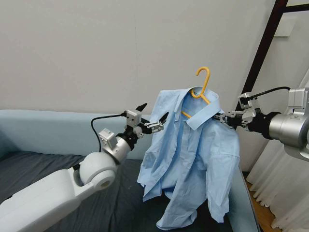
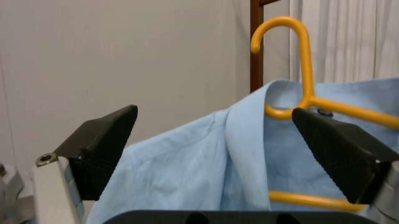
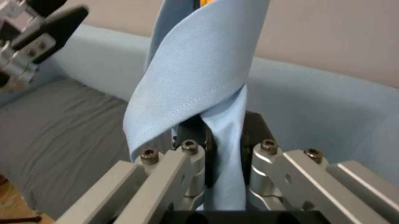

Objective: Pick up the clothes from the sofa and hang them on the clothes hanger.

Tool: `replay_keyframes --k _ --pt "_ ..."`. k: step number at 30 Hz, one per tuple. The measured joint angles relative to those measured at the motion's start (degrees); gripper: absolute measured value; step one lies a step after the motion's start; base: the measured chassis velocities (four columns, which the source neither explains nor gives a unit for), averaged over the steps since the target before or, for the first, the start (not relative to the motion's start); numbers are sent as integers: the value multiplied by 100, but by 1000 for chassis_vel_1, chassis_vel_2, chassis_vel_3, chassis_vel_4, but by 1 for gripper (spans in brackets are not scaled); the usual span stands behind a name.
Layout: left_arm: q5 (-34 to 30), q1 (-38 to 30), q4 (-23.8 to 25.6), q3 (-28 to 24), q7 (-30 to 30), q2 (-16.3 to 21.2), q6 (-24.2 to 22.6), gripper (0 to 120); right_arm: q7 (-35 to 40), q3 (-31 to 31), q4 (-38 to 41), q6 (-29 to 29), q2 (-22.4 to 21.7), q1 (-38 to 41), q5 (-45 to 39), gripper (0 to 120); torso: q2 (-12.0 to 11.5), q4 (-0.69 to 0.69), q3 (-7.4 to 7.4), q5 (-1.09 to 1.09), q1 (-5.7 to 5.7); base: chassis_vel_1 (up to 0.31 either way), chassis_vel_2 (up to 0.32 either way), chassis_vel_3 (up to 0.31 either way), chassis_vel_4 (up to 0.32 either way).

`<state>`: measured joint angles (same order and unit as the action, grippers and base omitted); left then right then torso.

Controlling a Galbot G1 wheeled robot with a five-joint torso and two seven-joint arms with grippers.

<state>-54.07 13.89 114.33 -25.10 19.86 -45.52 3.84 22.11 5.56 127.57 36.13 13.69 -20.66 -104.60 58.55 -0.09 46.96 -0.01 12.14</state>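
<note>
Right tool (image 1: pixel 223 117) clamped on blue shirt (image 1: pixel 193 154) shoulder, draped over yellow hanger (image 2: pixel 303 60). Left tool (image 1: pixel 153 112) wide apart, holding nothing, beside other shoulder.

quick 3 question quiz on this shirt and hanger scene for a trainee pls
1. True or false: the left tool is shut on the light blue button-up fabric shirt.
2. Which tool pinches the shirt's fabric? A. left tool B. right tool C. neither
3. Short answer: what sits inside the shirt's collar, hook pointing up?
Key: 1 false, its fingers stand open beside the shirt's shoulder; 2 B; 3 the yellow plastic hanger.
</note>
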Motion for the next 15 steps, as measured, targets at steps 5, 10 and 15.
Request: replay_keyframes --k 5,10,15 --pt "19 -223 -250 -296 24 -310 -9 94 1 4 34 1 28 -55 57 8 0 3 0 0 0 0 0 0 0" --pt "57 -199 -374 -399 146 -482 -130 89 10 4 24 0 20 5 49 8 0 3 0 -1 0 0 0 0 0" --pt "96 -212 -509 -478 150 -603 -98 68 37 -10 -7 -5 11 112 -23 8 0 3 0 -2 0 0 0 0 0"
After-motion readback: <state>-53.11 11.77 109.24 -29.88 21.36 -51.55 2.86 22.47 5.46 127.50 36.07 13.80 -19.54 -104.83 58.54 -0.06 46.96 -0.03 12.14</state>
